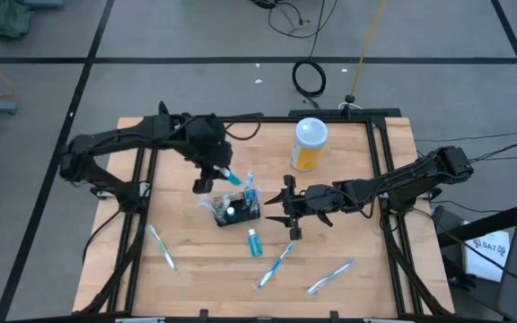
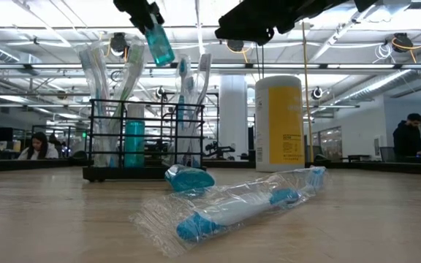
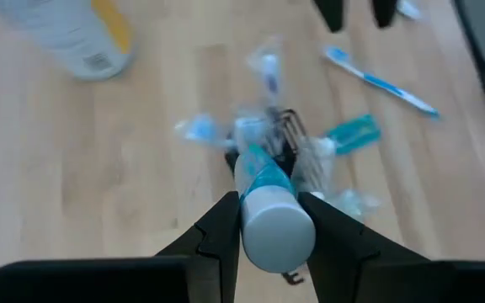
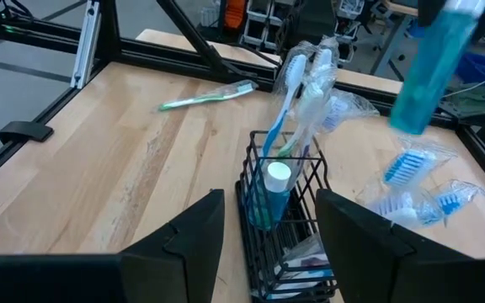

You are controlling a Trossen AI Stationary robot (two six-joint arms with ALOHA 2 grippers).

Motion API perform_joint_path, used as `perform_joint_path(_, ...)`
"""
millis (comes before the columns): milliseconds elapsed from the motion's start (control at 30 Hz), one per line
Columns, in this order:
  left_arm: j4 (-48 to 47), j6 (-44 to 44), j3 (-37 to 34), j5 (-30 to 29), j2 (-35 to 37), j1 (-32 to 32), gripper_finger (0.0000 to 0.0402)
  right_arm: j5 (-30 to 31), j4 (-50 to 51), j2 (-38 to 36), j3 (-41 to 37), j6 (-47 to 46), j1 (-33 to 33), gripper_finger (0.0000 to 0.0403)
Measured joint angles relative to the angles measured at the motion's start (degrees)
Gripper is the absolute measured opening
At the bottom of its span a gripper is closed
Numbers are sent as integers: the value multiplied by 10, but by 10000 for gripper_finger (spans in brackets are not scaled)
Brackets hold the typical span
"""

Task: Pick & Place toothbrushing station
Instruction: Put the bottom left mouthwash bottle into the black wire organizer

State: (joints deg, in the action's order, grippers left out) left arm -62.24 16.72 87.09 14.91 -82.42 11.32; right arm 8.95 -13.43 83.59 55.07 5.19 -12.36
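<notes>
Teal tube [image 3: 266, 202] with white cap clamped between left gripper [image 3: 268, 220] fingers, raised above black wire-mesh basket [image 1: 237, 212] near desk centre. Basket holds wrapped toothbrushes [image 4: 303, 93], apparently one tube already. Right gripper [image 1: 287, 207] beside basket, fingers partly open, empty.

Light is even and bright, coming from ceiling strip lamps [image 2: 42, 55] that glare white in the low view. Shadows on the wooden table [image 1: 196, 269] are soft and faint. In the left wrist view, everything beyond the left gripper [image 3: 268, 210] is blurred; the tube [image 3: 268, 210] between its fingers is sharper and shines on its white cap. Just ahead of the right gripper [image 4: 268, 227], the basket [image 4: 285, 210] is crisp. The plastic wrapper [image 2: 225, 208] lying closest to the low camera catches highlights.
</notes>
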Motion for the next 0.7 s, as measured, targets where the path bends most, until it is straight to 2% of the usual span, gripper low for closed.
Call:
perform_joint_path(200,-27,156,0,6,-58,7,107,0,0,0,0,0,0,181)
perform_joint_path(300,-49,205,0,34,-79,6,107,0,1,0,0,1,0,181)
perform_joint_path(400,-78,223,0,50,-100,4,108,0,-1,0,0,8,0,181)
perform_joint_path(700,-67,284,0,27,-140,-19,108,0,-38,0,0,108,0,181)
